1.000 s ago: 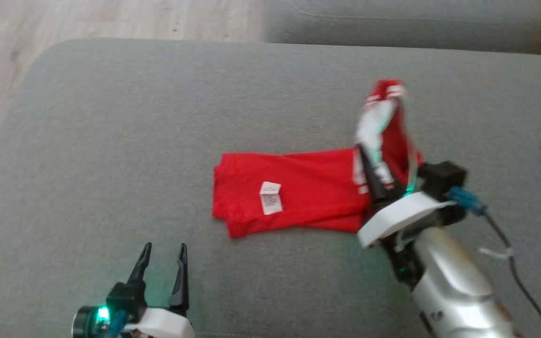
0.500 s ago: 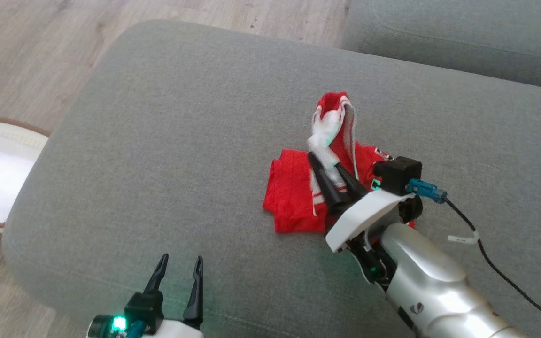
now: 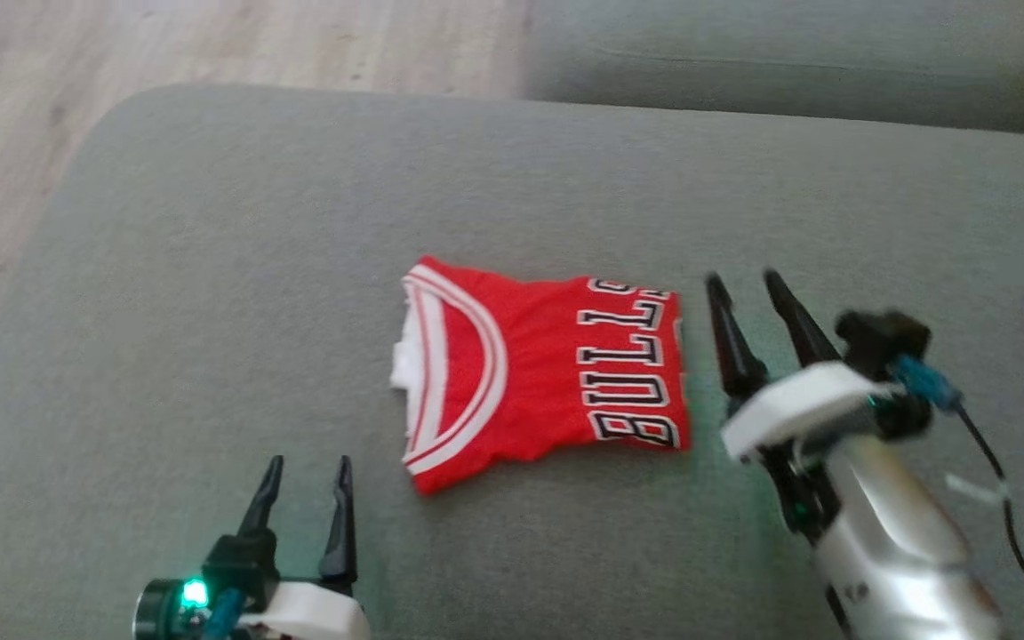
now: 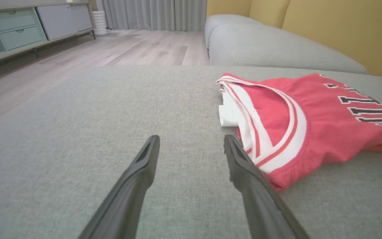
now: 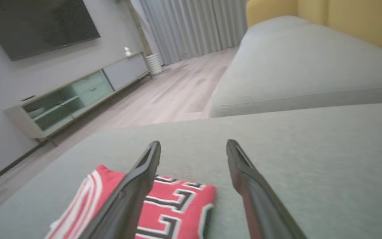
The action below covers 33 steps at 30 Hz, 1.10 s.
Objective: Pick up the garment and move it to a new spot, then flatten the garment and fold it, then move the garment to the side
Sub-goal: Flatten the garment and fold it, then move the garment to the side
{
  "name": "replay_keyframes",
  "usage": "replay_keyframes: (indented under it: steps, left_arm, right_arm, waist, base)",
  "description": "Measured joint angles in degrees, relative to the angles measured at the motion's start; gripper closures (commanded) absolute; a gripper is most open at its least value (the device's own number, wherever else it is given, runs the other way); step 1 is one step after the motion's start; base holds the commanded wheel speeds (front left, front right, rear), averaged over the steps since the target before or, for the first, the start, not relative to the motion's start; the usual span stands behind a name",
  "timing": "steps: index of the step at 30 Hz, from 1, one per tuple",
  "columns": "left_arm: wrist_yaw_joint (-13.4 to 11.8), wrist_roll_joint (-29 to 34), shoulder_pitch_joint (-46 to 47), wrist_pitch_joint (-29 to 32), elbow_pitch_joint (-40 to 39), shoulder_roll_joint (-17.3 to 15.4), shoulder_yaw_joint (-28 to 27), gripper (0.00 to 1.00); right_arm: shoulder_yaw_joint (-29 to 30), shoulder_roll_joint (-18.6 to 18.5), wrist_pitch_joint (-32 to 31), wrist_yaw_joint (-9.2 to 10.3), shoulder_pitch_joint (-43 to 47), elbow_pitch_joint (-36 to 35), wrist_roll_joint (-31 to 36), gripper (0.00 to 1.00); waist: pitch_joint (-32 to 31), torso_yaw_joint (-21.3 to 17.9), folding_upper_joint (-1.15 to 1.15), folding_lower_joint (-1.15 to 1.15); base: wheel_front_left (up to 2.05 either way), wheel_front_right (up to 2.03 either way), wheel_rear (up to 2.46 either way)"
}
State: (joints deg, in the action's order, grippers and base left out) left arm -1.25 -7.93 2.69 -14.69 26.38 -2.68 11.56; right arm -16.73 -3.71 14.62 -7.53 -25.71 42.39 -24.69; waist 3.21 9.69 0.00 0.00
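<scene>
Jersey of red cloth (image 3: pixel 539 364), folded, with white trim and black-edged lettering, lies flat near the middle of the grey fabric sofa cushion (image 3: pixel 210 267). Its long axis runs left to right in the head view, with the neckline toward the robot's left. The right claw (image 3: pixel 741 278) sits just beside the lettered end, fingers spread and empty. The left claw (image 3: pixel 310 462), near the neckline corner, is likewise parted and holds nothing.

Long dark tapered fingers (image 3: pixel 732 351), white wrist plates (image 3: pixel 796 400) behind them. Right forearm (image 3: pixel 894 551) is silver, black cable (image 3: pixel 981 443) running into a blue plug (image 3: pixel 921 379). Little green light (image 3: pixel 195 593) on the left wrist.
</scene>
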Motion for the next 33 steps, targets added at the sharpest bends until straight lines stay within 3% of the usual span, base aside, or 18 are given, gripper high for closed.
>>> replay_keyframes:
  steps: [7,18,27,33]
  left_arm:
    - [-0.3,0.1,-0.1,0.0,-0.5,0.0,-2.5,0.0]
    - [-0.6,0.4,-4.3,0.0,-1.6,0.0,-4.4,0.0]
    - [-0.5,0.6,-3.9,0.0,-1.7,0.0,-3.6,0.0]
    - [0.0,0.3,-1.2,0.0,-0.9,0.0,-0.5,0.0]
  right_arm:
    - [8.1,0.1,0.0,0.0,8.4,-2.1,7.2,0.0]
    - [10.6,0.6,0.0,0.0,17.0,-3.2,10.6,0.0]
    - [5.1,0.6,0.0,0.0,15.6,-3.4,9.7,0.0]
    - [-0.8,0.6,0.0,0.0,3.7,1.6,8.6,0.0]
  waist:
    - [-1.5,-5.1,0.0,0.0]
    - [-3.1,-8.2,0.0,-0.01]
    - [-1.8,-6.8,0.0,0.0]
    - [-0.1,-2.8,0.0,0.01]
  base:
    - [0.0,0.0,0.0]
    - [0.0,0.0,0.0]
    - [0.0,0.0,0.0]
    - [0.0,0.0,0.0]
